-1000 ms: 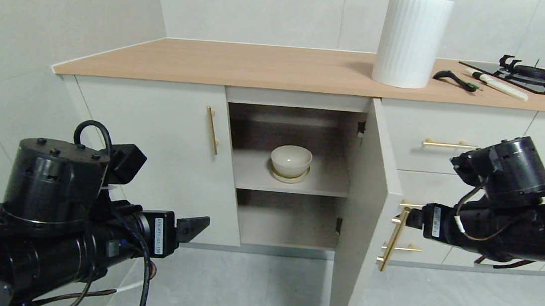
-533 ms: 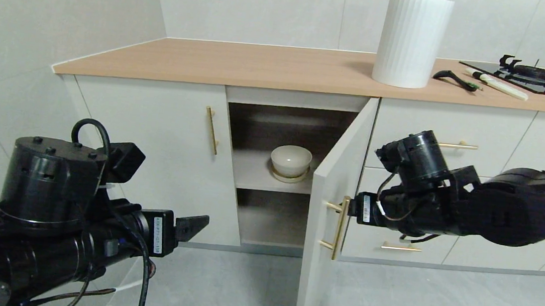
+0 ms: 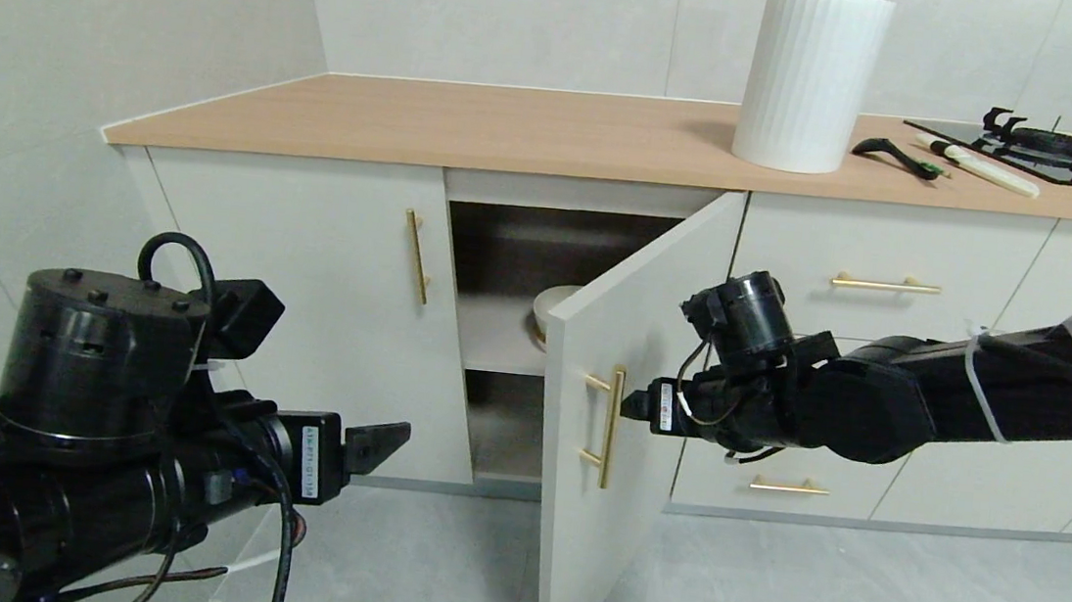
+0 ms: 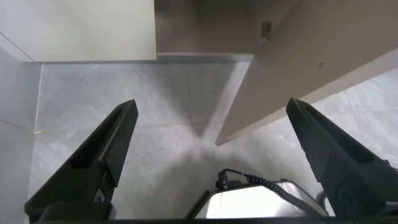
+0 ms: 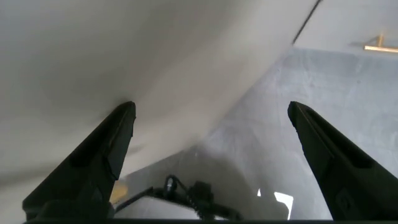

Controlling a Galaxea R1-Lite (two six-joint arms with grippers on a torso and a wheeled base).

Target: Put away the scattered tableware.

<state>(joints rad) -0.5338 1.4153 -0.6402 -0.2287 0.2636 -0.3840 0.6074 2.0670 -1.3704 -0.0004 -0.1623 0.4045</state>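
A cream bowl [image 3: 553, 303] sits on the middle shelf of the open cabinet [image 3: 503, 337], mostly hidden behind the white cabinet door [image 3: 627, 329]. The door stands half shut. My right gripper [image 3: 632, 405] [image 5: 211, 111] is open, its tips against the door's outer face beside the gold handle [image 3: 610, 428]. The door's face lies close before the fingers in the right wrist view. My left gripper [image 3: 379, 445] [image 4: 211, 104] hangs open and empty low at the left, above the floor, with the door's lower edge [image 4: 298, 74] ahead of it.
On the wooden countertop [image 3: 474, 123] stand a tall white ribbed container [image 3: 810, 82], a black peeler [image 3: 891, 156] and a pale utensil [image 3: 980, 168], with a gas hob [image 3: 1052, 146] at the far right. Drawers with gold handles [image 3: 884, 285] stand to the right of the cabinet. Grey floor tiles [image 3: 763, 598] lie below.
My right arm has pushed the cabinet door leftward from wide open to half shut. The bowl is now mostly covered by the door. The left arm has stayed put.
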